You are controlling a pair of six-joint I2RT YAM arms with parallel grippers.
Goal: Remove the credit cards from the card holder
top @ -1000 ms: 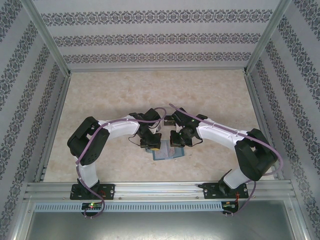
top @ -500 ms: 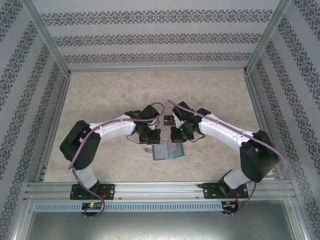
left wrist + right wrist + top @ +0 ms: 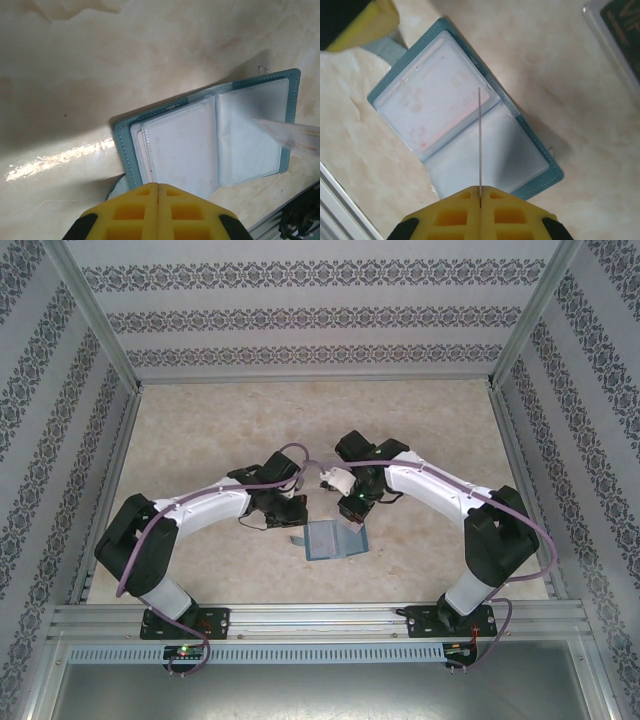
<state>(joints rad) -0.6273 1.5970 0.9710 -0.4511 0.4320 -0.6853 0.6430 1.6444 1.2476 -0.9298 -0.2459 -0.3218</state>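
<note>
The teal card holder (image 3: pixel 335 540) lies open on the table, its pale pockets facing up (image 3: pixel 250 125) (image 3: pixel 520 155). My right gripper (image 3: pixel 480 189) is shut on a thin pale credit card (image 3: pixel 480 140), seen edge-on above the holder's fold. The left wrist view has that card (image 3: pixel 292 136) slanting over the holder's right half. Another pinkish card (image 3: pixel 440 107) sits inside a pocket. My left gripper (image 3: pixel 158 186) is shut with nothing between its fingers, at the edge of the holder's left half near the grey tab (image 3: pixel 385 47).
A clear plastic tray (image 3: pixel 615 35) with a dark green item in it lies just beyond the holder, near the right wrist (image 3: pixel 335 480). Patterned walls and metal rails enclose the table (image 3: pixel 200 430); its far half is bare marble.
Both grippers have shifted away from the bases toward the far side, uncovering the open holder. The right wrist now hovers over the holder.
</note>
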